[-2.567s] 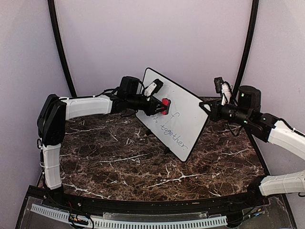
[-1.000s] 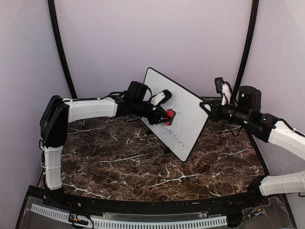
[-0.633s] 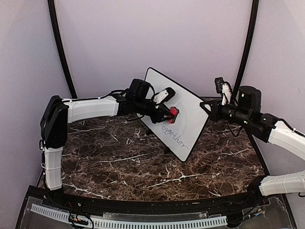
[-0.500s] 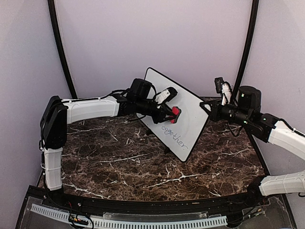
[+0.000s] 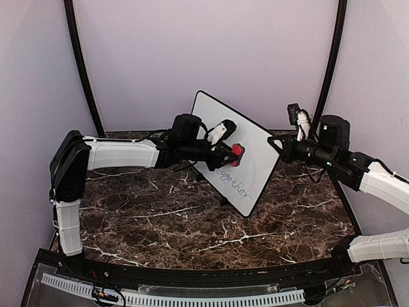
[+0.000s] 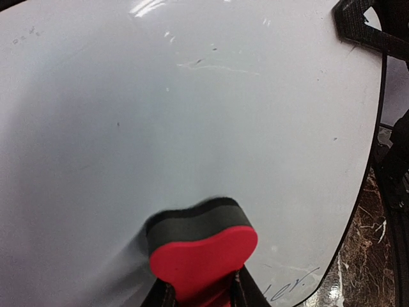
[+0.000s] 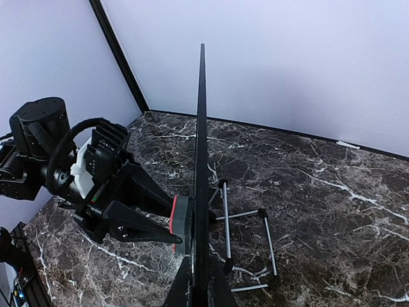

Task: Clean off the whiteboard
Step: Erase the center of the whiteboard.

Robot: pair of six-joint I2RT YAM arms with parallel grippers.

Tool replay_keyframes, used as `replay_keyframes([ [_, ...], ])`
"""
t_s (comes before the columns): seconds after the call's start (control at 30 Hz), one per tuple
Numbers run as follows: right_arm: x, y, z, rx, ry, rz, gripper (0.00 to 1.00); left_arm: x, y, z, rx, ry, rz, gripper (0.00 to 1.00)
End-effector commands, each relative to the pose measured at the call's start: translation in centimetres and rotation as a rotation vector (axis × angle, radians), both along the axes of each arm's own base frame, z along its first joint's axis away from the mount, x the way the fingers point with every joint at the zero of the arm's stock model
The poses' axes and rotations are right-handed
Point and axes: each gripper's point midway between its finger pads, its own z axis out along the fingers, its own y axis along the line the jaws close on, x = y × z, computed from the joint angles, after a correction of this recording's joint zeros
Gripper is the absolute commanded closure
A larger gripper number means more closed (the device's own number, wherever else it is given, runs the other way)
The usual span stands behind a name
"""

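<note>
1. Left arm (image 5: 121,153) is stretched out low and nearly level from the left, wrist turned toward the whiteboard (image 5: 255,137).
2. Left pincer (image 5: 235,154) is clamped on a red eraser (image 5: 237,152). In the left wrist view its dark felt side (image 6: 192,220) is pressed flat on the board face (image 6: 192,115).
3. Right arm (image 5: 358,169) reaches in from the right with the elbow low and the forearm angled up and leftward.
4. Right pincer (image 5: 276,144) is clamped on the whiteboard's right corner. The right wrist view shows the board edge-on (image 7: 201,160) between the closed fingers (image 7: 216,291).
5. The whiteboard stands tilted like a diamond at the middle back of the marble surface (image 5: 160,217). Its lower corner is down by the surface; I can't tell if it touches.
6. The eraser sits at about the board's middle, well short of the gripped corner and above the handwritten word "together" (image 5: 232,181).
7. That word runs toward the lower corner, close to the lower edge.
8. White board face spreads above and left of the eraser toward the top corner.
9. A wire stand (image 7: 246,236) lies on the surface just behind the board.
10. The back wall is near behind the board, with black poles (image 5: 80,64) in the corners.
</note>
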Motion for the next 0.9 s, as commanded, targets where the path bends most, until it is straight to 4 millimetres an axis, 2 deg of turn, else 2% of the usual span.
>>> replay_keyframes([
  [0.0,-3.7,2.6,-3.8,-0.1,0.065,0.23,1.0,5.0,3.2,-1.0,-0.011,-0.012,0.209,0.85],
  [0.27,-3.6,2.8,-3.7,-0.099,0.066,0.235,1.0,7.0,4.9,-3.7,0.046,-0.012,0.33,0.85],
  [0.4,-3.6,2.7,-3.8,-0.101,0.068,0.233,1.0,6.6,4.4,-3.6,0.029,0.001,0.293,0.85],
  [0.5,-3.6,2.7,-3.9,-0.101,0.07,0.232,1.0,5.3,3.4,-3.4,0.003,0.019,0.229,0.85],
  [0.7,-3.5,2.8,-4.0,-0.098,0.073,0.233,1.0,0.4,-0.3,-3.5,-0.017,-0.004,0.093,0.85],
  [0.87,-3.6,2.8,-4.0,-0.099,0.075,0.234,1.0,-2.0,-2.3,-3.3,-0.022,-0.02,0.039,0.86],
])
